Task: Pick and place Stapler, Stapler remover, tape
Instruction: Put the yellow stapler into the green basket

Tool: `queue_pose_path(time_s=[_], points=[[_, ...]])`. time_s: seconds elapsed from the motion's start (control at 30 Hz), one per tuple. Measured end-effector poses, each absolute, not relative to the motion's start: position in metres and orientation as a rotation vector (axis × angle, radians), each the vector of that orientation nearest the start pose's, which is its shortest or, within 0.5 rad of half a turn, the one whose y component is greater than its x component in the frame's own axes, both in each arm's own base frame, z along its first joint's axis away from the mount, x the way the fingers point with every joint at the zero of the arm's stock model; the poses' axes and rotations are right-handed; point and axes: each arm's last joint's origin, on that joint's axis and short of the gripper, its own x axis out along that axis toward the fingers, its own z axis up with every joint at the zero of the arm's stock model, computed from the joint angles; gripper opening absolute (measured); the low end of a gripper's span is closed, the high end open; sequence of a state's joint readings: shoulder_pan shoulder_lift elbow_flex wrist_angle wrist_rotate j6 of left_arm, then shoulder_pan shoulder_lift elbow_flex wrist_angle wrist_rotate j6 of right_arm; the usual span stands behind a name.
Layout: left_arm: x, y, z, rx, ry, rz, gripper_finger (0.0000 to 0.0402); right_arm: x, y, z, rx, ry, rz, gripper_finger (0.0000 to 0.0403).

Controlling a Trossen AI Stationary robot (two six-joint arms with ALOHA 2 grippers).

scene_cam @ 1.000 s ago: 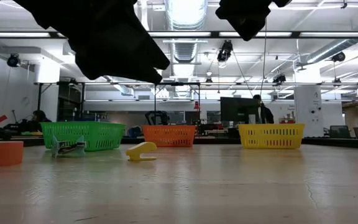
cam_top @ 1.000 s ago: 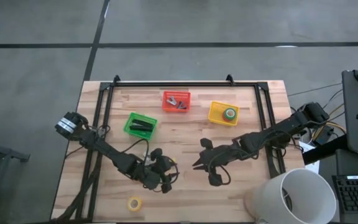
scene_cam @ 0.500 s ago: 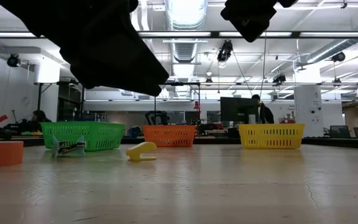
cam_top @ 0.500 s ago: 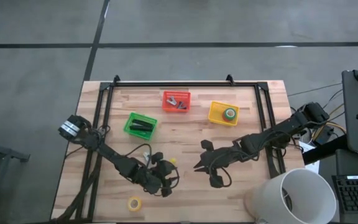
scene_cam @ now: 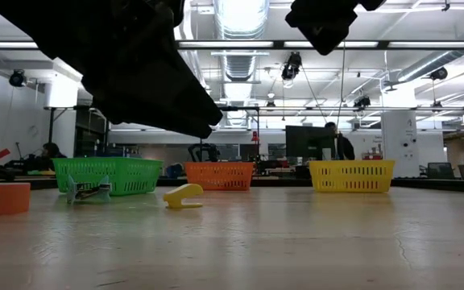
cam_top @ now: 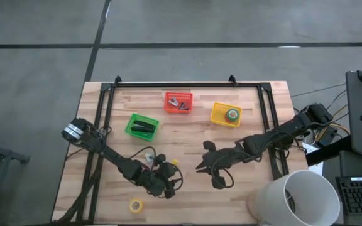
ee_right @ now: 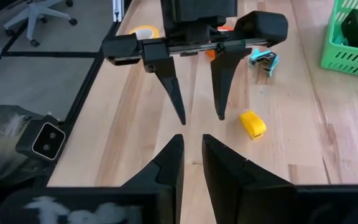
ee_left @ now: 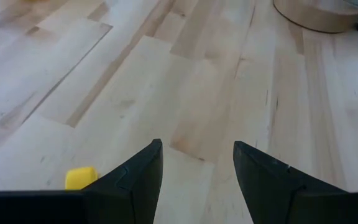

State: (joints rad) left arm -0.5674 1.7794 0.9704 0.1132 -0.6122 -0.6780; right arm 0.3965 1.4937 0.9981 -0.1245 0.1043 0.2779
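Left gripper (ee_right: 196,115) beside yellow remover (ee_right: 252,124)

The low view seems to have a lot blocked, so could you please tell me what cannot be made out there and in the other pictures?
- Low view: the left gripper is a dark mass at the top, cut by the edge; its fingers do not show.
- High view: the contents of the orange basket are too small to identify.
- High view: the yellow piece is nearly hidden by the left arm.
- Left wrist view: a round rim is cut off by the edge.
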Motion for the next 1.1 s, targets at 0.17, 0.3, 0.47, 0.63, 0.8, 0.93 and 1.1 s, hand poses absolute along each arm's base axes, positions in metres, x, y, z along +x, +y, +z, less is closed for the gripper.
queue_pose_path(time_s=[0.17,0.3,0.47,0.63,0.8,0.93,1.1], points=[[0.3105,-0.1782,0.1677,-0.272,0.529,0.232,0.0197,0.2984,0.1219,0.2469,0.116,0.636,0.196,0.0052],[0.3099,-0.1778,0.1666,-0.277,0.531,0.235,0.0197,0.2984,0.1219,0.2469,0.115,0.636,0.196,0.0052],[0.3087,-0.1782,0.1654,-0.290,0.532,0.240,0.0197,0.2984,0.1218,0.2469,0.113,0.636,0.197,0.0052],[0.3081,-0.1791,0.1651,-0.293,0.534,0.236,0.0197,0.2976,0.1215,0.2447,0.110,0.643,0.196,0.0052],[0.3079,-0.1789,0.1647,-0.293,0.535,0.237,0.0197,0.2974,0.1214,0.2442,0.110,0.644,0.195,0.0052],[0.3078,-0.1792,0.1646,-0.294,0.536,0.237,0.0197,0.2975,0.1214,0.2442,0.110,0.644,0.195,0.0052],[0.3070,-0.1811,0.1643,-0.301,0.551,0.209,0.0197,0.2967,0.1211,0.2423,0.112,0.652,0.193,0.0052]])
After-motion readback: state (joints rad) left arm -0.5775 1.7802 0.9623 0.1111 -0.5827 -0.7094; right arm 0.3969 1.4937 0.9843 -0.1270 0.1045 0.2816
